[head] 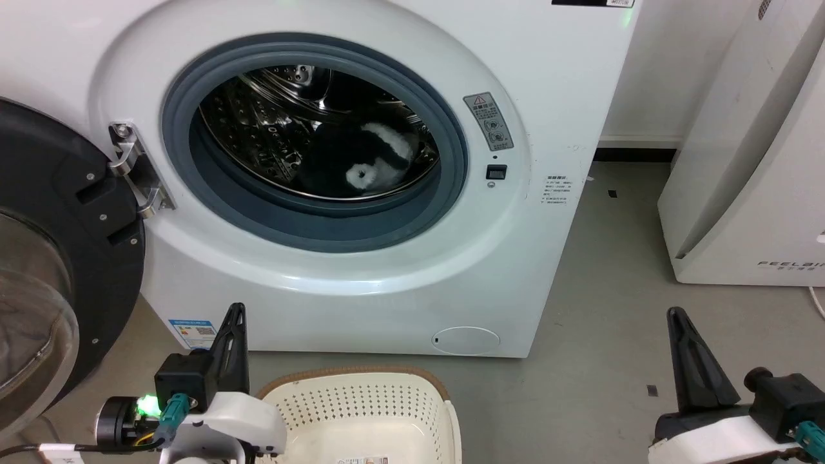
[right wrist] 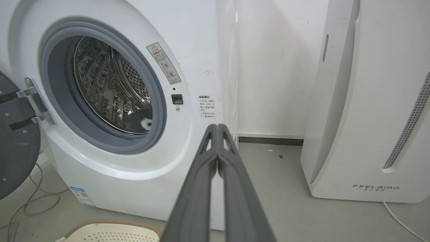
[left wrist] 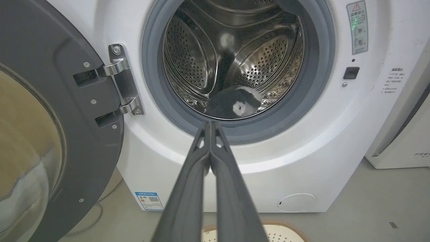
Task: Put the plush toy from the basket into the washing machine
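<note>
The dark grey and white plush toy (head: 361,161) lies inside the steel drum of the white washing machine (head: 554,90), low in the porthole; the same plush toy (left wrist: 233,102) and plush toy (right wrist: 139,121) show from both wrists. The dark round door (head: 58,258) hangs open at the left. The cream basket (head: 361,412) with its brown rim sits on the floor in front, only a paper label on its bottom. My left gripper (head: 237,309) is shut and holds nothing, left of the basket. My right gripper (head: 673,314) is shut and holds nothing, at the lower right.
A white FEELBIRD appliance (head: 754,193) stands to the right of the washer, with grey floor (head: 606,283) between them. A cable (right wrist: 30,201) lies on the floor under the open door. The door hinge (head: 135,171) juts out at the porthole's left.
</note>
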### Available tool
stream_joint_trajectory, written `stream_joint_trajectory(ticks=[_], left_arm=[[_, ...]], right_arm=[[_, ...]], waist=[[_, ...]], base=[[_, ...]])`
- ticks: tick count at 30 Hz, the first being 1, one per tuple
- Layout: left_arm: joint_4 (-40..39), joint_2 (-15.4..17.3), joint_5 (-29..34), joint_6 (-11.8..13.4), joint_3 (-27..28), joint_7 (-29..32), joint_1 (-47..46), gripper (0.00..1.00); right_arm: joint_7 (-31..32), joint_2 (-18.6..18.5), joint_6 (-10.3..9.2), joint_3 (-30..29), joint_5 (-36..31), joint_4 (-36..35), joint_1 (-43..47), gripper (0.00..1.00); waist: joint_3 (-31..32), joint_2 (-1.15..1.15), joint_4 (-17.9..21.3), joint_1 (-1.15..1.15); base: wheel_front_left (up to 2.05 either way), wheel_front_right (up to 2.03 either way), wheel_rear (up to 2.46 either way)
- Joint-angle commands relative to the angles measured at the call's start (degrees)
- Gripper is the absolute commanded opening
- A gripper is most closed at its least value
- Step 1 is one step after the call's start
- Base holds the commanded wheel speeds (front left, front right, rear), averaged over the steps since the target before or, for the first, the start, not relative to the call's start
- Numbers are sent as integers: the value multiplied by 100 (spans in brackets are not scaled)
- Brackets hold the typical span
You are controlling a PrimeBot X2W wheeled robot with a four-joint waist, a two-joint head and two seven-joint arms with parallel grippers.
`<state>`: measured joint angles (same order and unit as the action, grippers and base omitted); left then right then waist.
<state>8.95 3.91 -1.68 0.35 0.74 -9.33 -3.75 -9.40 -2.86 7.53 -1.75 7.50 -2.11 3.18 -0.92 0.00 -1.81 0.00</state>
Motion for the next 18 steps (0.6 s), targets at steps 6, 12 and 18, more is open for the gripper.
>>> stream_joint_trajectory(ticks=[6,12,18], left_arm=[[-112,-32,41,-15,-8,86,102,0],[-177,-38,52,-16,-14,156,125,0],[-242,-44,62,-18,-19,226,147,0]], right_arm=[[88,-1,-2,16,-109,40,-106,0],[159,-1,-2,29,-162,54,-124,0],[229,-1,-2,42,-215,68,-141,0]], waist=[[7,0,14,0],[14,0,28,0],[21,0,42,0]], base=[[0,0,0],[0,0,0],[0,0,0]])
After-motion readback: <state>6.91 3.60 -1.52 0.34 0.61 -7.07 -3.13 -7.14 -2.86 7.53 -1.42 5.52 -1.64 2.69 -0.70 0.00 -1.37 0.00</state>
